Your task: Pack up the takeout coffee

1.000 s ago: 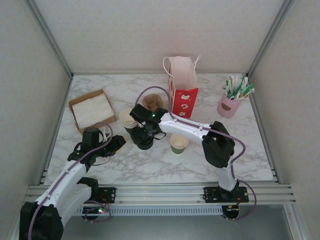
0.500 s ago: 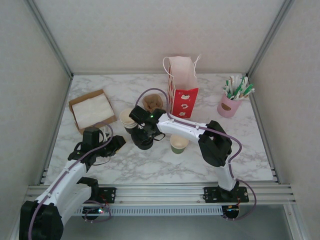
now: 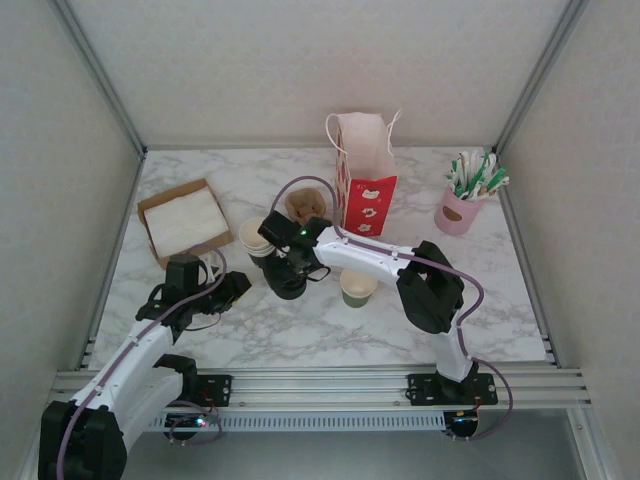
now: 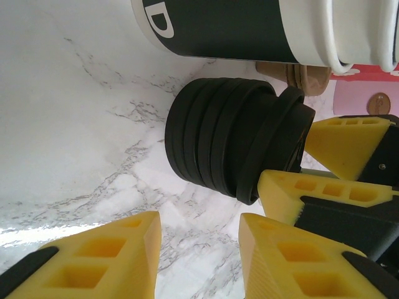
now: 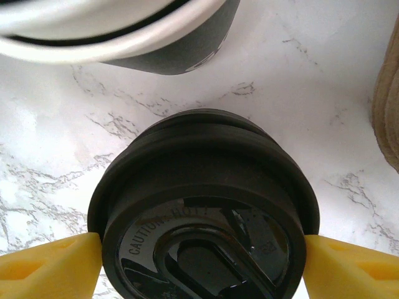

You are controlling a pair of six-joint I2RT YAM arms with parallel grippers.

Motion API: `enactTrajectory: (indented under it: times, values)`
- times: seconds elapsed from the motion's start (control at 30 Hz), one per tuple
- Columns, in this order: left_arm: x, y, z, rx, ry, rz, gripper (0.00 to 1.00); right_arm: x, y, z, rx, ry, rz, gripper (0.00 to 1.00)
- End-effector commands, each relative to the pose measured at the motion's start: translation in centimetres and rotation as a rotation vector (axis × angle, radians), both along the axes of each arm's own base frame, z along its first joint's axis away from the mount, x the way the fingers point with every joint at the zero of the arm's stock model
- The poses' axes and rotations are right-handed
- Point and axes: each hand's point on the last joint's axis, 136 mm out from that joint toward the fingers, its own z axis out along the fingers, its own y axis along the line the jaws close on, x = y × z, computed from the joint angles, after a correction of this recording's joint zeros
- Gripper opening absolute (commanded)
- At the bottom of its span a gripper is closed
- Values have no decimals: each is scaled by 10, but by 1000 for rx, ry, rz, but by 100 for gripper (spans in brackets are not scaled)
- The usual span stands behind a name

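The takeout coffee's single olive-green cup (image 3: 357, 287) stands open-topped at mid-table, right of a stack of black lids (image 3: 288, 283). My right gripper (image 3: 287, 268) is down over that stack. In the right wrist view its yellow fingertips (image 5: 53, 268) press against both sides of the top lid (image 5: 202, 212), so the right gripper (image 5: 202, 271) is shut on it. My left gripper (image 3: 236, 289) hovers just left of the stack. The left gripper (image 4: 199, 249) is open with bare marble between its fingers, and the lid stack (image 4: 230, 143) lies just ahead of it.
A stack of lidless cups (image 3: 255, 240) stands right behind the lids. A red and white paper bag (image 3: 365, 185) stands open at the back. A brown round item (image 3: 305, 205) sits beside it. A pink holder (image 3: 458, 212) is at back right, a cardboard tray of napkins (image 3: 185, 220) at left.
The right gripper's jaws have drawn in around the top lid and the arm has settled slightly towards the stack. The left gripper's jaws have narrowed a little.
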Motion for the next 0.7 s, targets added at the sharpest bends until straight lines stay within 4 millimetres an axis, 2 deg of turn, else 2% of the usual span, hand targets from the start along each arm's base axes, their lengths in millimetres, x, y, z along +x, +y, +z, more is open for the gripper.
enactTrajectory:
  times: [0.0, 0.67]
  values:
    - [1, -1, 1, -4, -18, -17, 36, -1, 1, 9, -6, -17, -5, 81]
    - [-1, 0, 0, 4, -17, -18, 34, -5, 2, 30, 41, -21, -12, 76]
